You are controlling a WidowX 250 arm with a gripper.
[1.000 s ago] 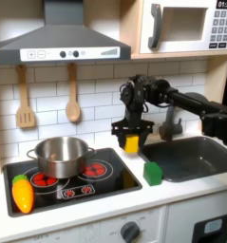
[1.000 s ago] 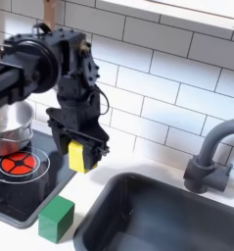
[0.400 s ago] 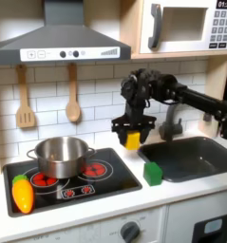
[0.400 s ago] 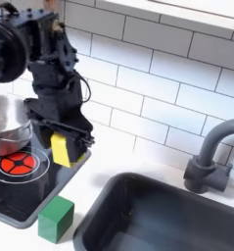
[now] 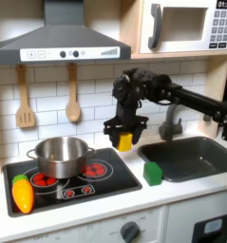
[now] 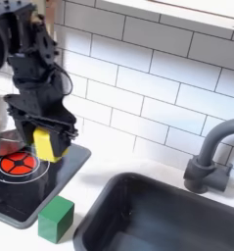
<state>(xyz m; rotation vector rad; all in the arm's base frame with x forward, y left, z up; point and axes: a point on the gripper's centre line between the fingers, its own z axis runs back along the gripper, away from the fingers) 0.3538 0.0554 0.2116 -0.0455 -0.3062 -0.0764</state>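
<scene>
**Hand carries yellow block over the stove**

We see the hand (image 5: 125,134) has moved toward the first exterior view's left since a second ago, from beside the sink (image 5: 186,155) to above the stove's (image 5: 48,195) right edge. Its fingers are closed on the yellow block (image 6: 46,144), which hangs in the air between them. Below and to the hand's right in the first exterior view, the green block (image 5: 153,173) sits on the surface (image 5: 172,197). The silver pot (image 5: 59,155) stands on a burner to its lower left.
</scene>
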